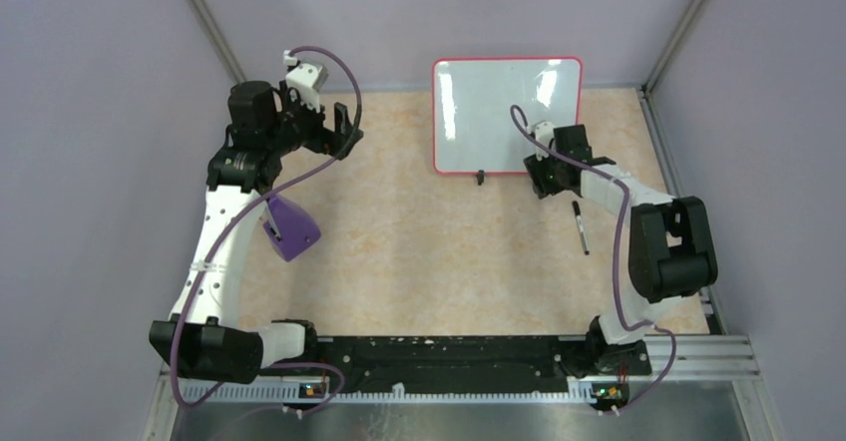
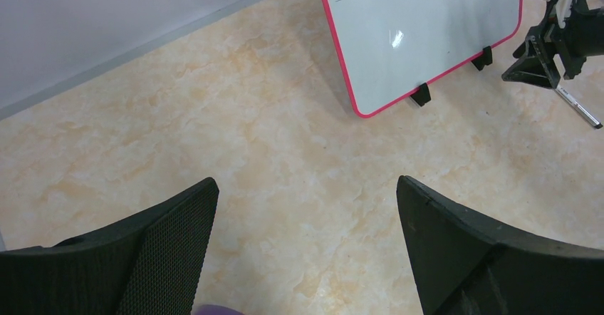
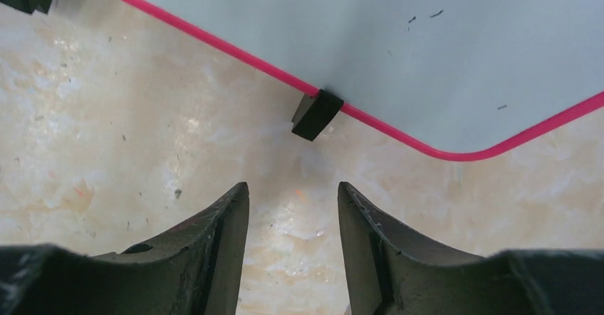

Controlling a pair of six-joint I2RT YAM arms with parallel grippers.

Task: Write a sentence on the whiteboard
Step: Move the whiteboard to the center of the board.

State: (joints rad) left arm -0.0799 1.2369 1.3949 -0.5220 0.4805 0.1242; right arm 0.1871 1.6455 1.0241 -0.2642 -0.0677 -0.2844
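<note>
The whiteboard (image 1: 499, 112) lies at the back middle of the table, glossy white with a red-pink rim and small black feet (image 3: 315, 114) on its near edge. No sentence shows on it, only a few tiny black specks. A black marker (image 1: 580, 226) lies loose on the table to the right, also in the left wrist view as the marker (image 2: 580, 112). My right gripper (image 1: 540, 179) hovers at the board's near right corner, and the right gripper (image 3: 292, 187) stands open with only tabletop between its fingers. My left gripper (image 2: 306, 183) is wide open and empty, with the left gripper (image 1: 342, 127) at the far left.
A purple block (image 1: 289, 226) sits on the table under the left arm. Grey walls close in the back and both sides. The arms' base rail (image 1: 449, 356) runs along the near edge.
</note>
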